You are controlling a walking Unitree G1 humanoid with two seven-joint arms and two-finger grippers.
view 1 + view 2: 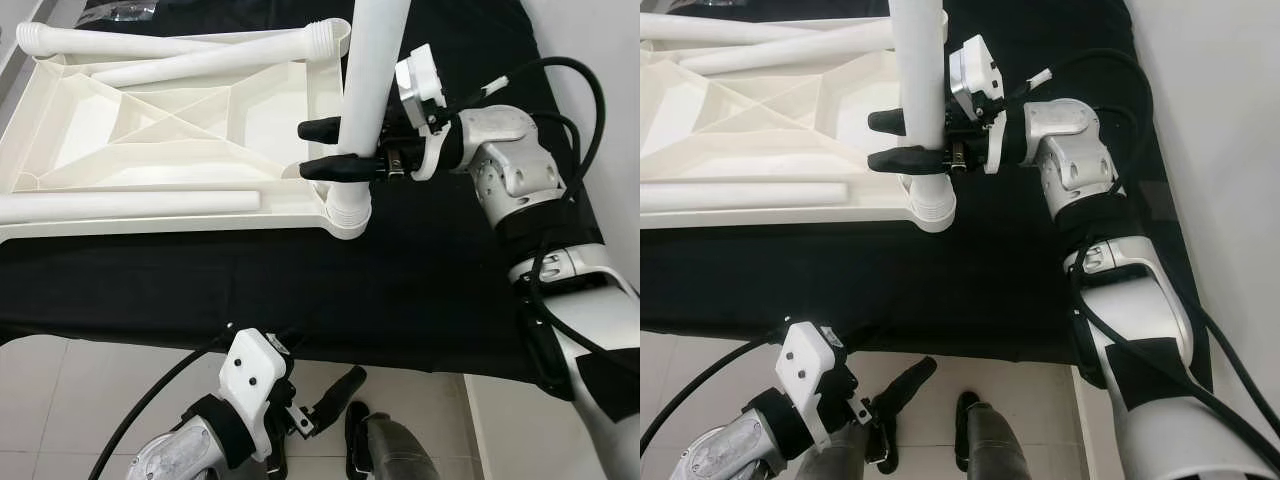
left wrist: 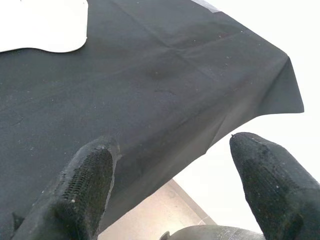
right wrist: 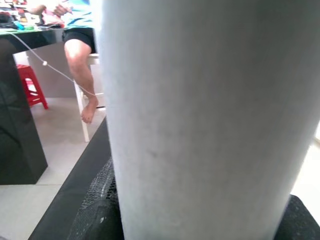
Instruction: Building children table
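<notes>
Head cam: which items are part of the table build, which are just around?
Job: upright leg held by right gripper in corner socket of upturned tabletop; loose legs.
Around: black cloth, left gripper idle, tiled floor.

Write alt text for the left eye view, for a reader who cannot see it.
The right gripper clamps an upright white table leg standing in the corner socket of an upturned white tabletop on a black cloth. Three more legs lie across the tabletop. The left gripper hangs open below the cloth's near edge, over the tiled floor.
</notes>
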